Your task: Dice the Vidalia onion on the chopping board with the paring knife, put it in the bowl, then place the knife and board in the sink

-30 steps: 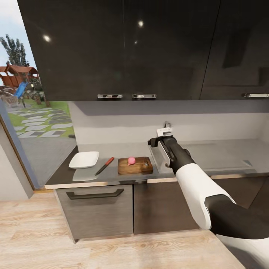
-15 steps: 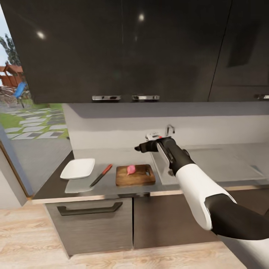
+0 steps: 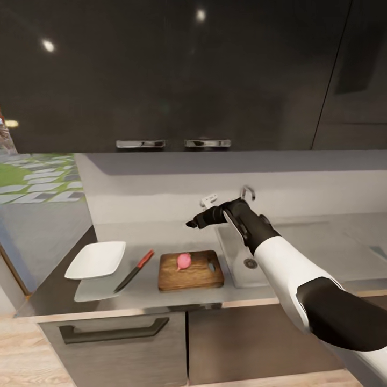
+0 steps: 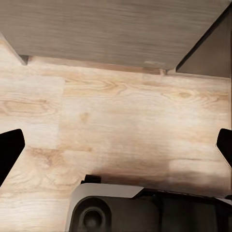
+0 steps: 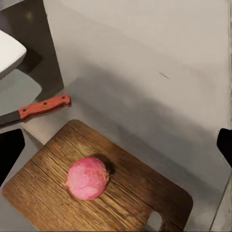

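Head view: unlabelled Vidalia onion (image 3: 184,261) on chopping board (image 3: 191,270); both fingers spread.

We are looking at a row of glossy black upper wall cabinets (image 3: 177,75) with chrome bar handles (image 3: 207,143), ceiling lights reflecting in their doors as small bright spots. Below them a pale grey wall (image 3: 161,188) is running behind the worktop. Dark grey base cabinets (image 3: 113,344) with a black bar handle (image 3: 114,330) are standing on a light wooden plank floor (image 4: 125,130). At the left, a large window (image 3: 37,177) is showing green grass and pale paving stones.
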{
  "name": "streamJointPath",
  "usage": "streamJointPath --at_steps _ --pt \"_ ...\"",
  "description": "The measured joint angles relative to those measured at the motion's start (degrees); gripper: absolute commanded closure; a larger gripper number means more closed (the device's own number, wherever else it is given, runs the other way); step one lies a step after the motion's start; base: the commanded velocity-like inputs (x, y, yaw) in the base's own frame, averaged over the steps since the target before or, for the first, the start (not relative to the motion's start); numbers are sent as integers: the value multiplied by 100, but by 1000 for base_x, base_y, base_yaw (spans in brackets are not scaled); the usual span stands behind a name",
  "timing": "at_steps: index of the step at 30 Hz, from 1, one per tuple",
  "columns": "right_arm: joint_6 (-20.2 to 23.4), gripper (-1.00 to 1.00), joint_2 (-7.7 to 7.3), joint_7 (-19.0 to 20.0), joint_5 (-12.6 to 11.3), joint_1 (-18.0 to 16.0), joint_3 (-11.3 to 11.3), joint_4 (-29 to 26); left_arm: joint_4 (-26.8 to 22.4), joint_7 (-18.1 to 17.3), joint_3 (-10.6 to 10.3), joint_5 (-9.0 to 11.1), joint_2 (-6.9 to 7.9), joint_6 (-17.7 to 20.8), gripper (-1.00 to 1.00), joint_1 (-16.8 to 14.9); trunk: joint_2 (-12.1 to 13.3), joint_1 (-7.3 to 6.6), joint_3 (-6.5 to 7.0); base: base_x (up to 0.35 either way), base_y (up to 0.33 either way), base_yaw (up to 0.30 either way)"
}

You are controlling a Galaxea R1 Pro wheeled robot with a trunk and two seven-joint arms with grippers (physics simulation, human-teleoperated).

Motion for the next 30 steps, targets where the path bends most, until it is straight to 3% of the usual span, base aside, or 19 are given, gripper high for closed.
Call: streamJointPath --at_steps 5,9,14,15,17,24,30 --pt "0 -100 -49 174 20 0 43 0 7 2 1 0 0 0 -100 0 0 0 0 306 -171 0" --pt "-2 -100 -61 308 107 0 223 0 22 3 1 0 0 -1 -100 0 0 0 0 290 -183 0" --pt "-2 -100 -54 683 181 1 726 -5 39 3 2 -1 0 0 -100 0 1 1 0 215 -76 0" --pt "-3 -100 -43 948 184 1 1006 -8 40 3 2 -2 -4 1 -100 0 1 3 0 56 -10 0" --pt "-16 -100 -32 1125 193 1 1144 -9 41 3 3 -2 -3 1 -100 0 1 3 0 29 -5 0" --pt "-47 -100 -48 1449 194 0 1225 -15 41 1 3 -2 -1 1 -100 0 1 3 0 8 -1 2" --pt "-49 -100 -59 1576 198 0 1237 -9 71 3 2 -1 -9 1 -100 1 1 3 -16 0 0 213"
